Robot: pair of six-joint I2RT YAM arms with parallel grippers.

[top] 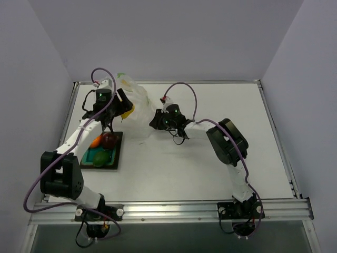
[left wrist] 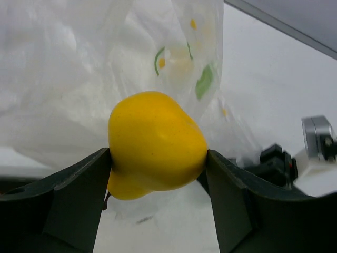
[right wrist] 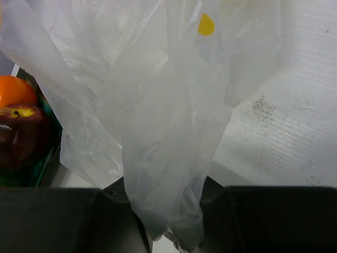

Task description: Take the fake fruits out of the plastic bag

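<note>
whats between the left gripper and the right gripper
The plastic bag spans the gap: the left gripper holds the yellow pear at one side, the right gripper pinches the bag's other side. The top view shows it.

Bright, even light; plastic bag (right wrist: 158, 105) washes out, foreground blurred.

Right wrist cam: I see the bag (right wrist: 158, 105) bunched into a narrow twist, pinched between the right gripper's (right wrist: 174, 216) fingers (right wrist: 52, 221) and fanning wide above them. It has one yellow print spot near the top. At left, the orange (right wrist: 15, 90) touches the red apple (right wrist: 21, 137) below it, both in the green tray (right wrist: 50, 147). The table (right wrist: 284, 158) at right shows a grey smudge.
</note>
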